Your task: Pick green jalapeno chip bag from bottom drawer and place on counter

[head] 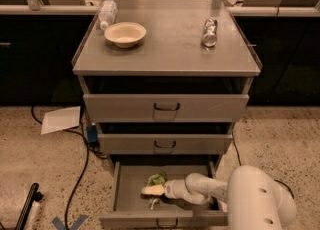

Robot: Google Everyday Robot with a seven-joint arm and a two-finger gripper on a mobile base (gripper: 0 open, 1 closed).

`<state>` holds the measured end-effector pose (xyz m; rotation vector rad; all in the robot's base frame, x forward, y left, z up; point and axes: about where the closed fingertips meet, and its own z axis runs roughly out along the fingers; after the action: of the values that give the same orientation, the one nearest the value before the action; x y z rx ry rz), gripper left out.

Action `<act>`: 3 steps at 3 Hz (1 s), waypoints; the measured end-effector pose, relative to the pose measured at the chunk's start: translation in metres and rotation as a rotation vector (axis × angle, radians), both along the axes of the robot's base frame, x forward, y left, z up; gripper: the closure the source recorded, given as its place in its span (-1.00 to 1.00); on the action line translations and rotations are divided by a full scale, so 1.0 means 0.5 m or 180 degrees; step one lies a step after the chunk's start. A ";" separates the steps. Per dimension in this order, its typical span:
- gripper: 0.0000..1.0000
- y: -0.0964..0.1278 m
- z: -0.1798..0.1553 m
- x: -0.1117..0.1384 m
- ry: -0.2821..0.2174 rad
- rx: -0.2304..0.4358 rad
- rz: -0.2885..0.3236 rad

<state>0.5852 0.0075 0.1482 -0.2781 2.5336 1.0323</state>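
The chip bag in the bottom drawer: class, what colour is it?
The chip bag is green in the camera view, beside the gripper inside the bottom drawer.
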 end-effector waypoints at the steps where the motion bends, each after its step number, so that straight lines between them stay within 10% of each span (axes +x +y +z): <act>1: -1.00 0.009 -0.026 0.014 0.0029 -0.0035 -0.0022; 3: -0.15 0.009 -0.026 0.014 0.0029 -0.0034 -0.0021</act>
<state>0.5921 0.0121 0.1354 -0.2684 2.5472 1.0199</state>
